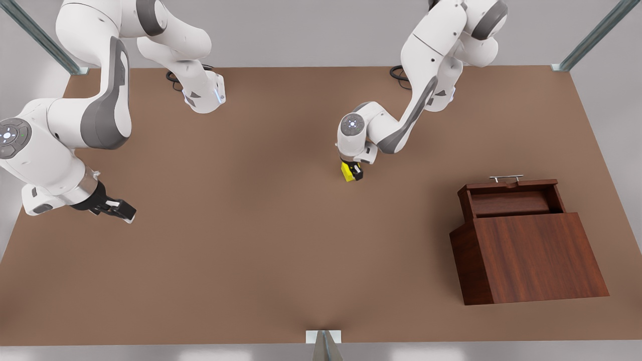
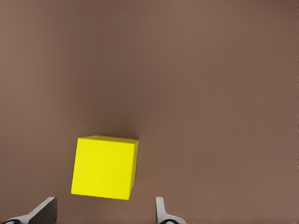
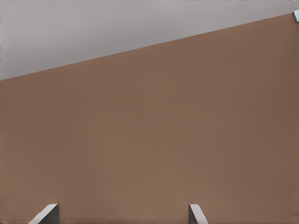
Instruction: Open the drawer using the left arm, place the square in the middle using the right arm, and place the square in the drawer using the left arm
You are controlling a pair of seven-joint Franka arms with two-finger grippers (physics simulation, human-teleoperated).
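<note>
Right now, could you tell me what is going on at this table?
The drawer of the wooden box is already pulled out. The left gripper, on the arm at the front view's right, is just above and short of the yellow square near the middle of the table, fingers open but not yet on either side of it. The right gripper waits open near the front view's left edge, holding nothing.
</note>
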